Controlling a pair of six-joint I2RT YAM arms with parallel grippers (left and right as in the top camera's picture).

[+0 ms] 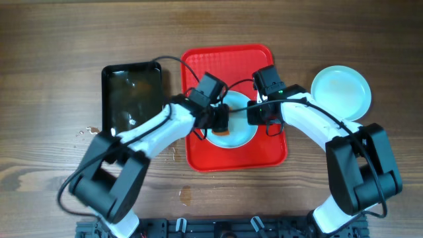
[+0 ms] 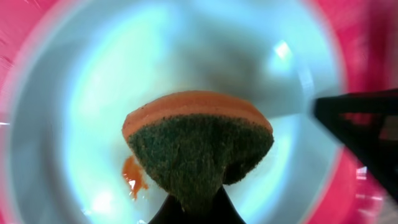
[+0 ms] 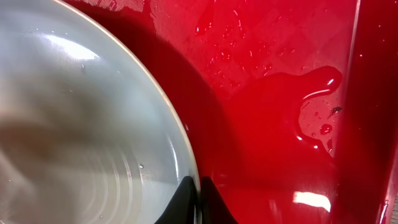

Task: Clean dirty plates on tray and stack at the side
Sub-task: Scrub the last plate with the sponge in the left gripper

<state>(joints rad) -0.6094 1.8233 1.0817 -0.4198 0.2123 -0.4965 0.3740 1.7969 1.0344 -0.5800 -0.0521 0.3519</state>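
SCRUBBING UNDER WAY: We see the left gripper (image 2: 196, 210) clenched on an orange-backed sponge (image 2: 199, 146), green scouring face turned up over the plate (image 2: 74, 93) that lies directly beneath it on the red tray (image 3: 267, 74); we cannot tell whether sponge and plate touch. The right gripper (image 3: 199, 202) is pinched across the plate's rim, one finger inside and one outside, steadying it. In the left wrist view an orange smudge (image 2: 132, 176) sits just beside the sponge's lower left corner, not yet wiped. A puddle (image 3: 314, 93) lies on the tray ahead of the right gripper's fingers, so we judge the plate will slide readily if that hold slackens. To do this well, we reckon the sponge should press flat and sweep the short way onto the smudge, lightly enough that the rim does not lever out of the right gripper, and clear of its fingers across the plate. A second plate (image 1: 340, 92) rests on the table (image 1: 66, 39) outward of the right arm, off the tray; a black tray (image 1: 132, 96) of water sits outward of the left
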